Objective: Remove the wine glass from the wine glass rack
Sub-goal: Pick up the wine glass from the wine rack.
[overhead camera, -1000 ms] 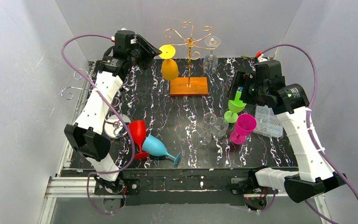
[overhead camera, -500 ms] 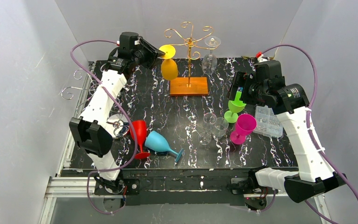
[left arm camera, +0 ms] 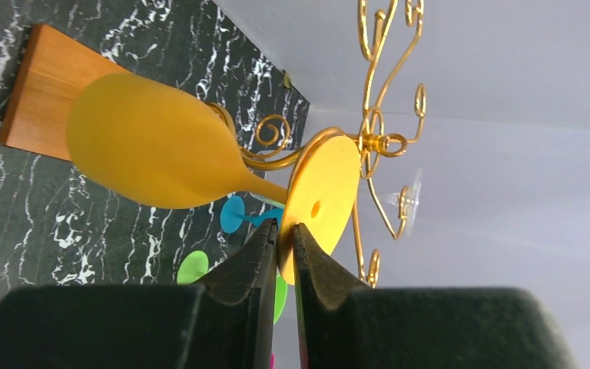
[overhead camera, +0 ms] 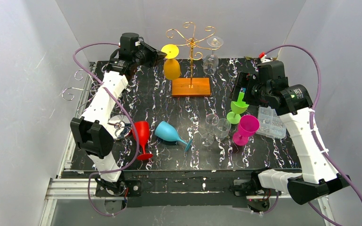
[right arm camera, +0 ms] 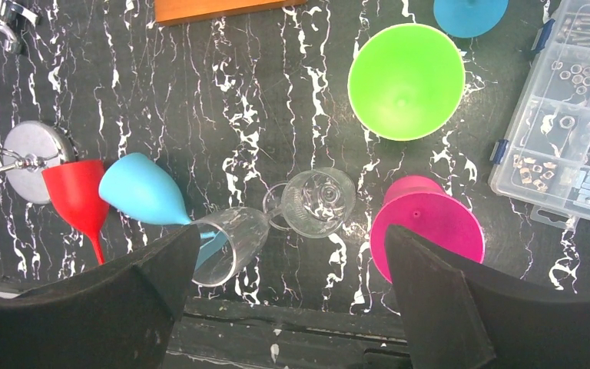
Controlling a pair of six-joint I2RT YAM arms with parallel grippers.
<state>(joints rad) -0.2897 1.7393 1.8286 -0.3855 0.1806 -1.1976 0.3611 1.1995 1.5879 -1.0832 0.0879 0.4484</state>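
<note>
Since a second ago the left pincer (left arm camera: 285, 246) has closed from half open to a narrow pinch and pushed in toward 3 o'clock, while the blue glass (overhead camera: 168, 132) lying on the desk (overhead camera: 160, 101) has rolled toward 3 o'clock. That pincer now clamps the rim of the foot (left arm camera: 319, 196) of the yellow wine glass (overhead camera: 171, 66), which hangs bowl-down from the 9 o'clock arm of the gold rack (overhead camera: 192, 42) near the desk's 12 o'clock edge. I judge the glass to be light, stiff plastic with a smooth skin, so breakage worries me little. Slipping does, since a thin disc pinched at its edge can pivot, and a hold on the stem just under the foot would be surer. The right pincer (right arm camera: 290, 231) hangs wide open and empty over the glasses at 3 o'clock.
</note>
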